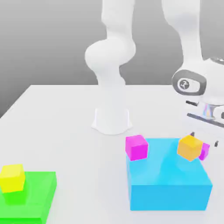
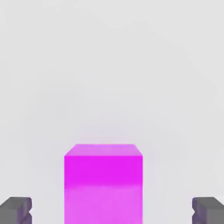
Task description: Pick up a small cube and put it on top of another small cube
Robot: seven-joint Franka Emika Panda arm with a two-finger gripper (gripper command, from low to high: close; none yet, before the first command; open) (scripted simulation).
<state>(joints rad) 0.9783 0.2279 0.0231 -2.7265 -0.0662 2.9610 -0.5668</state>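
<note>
Step in hand looked like the approach, pre-grasp. The hand (image 2: 112, 211) was released: both fingertips (image 2: 15, 210) stood wide apart in the hand view, with the small cube (image 2: 103, 183) sitting between them and clear gaps on either side, no contact. Nothing was gripped.

In the exterior view the small cube (image 1: 204, 151) sat on the bench (image 1: 57, 127) directly under the hand, tucked behind the orange cube (image 1: 190, 147) and just beside the big blue block (image 1: 167, 180). It was mostly hidden there, so I couldn't tell whether it touched the block's side.

The pinker magenta cube (image 1: 136, 147) was well away from the hand, at the blue block's other top corner. My read: that one or the orange cube was the likely stacking target, but nothing yet said which.

Next move, as I judged it: descend straight so the fingertips bracket the cube's side faces, then close. Risk was the orange cube and the block edge crowding the near finger, so little room for lateral error. Lift must clear the block top before any traverse.
</note>
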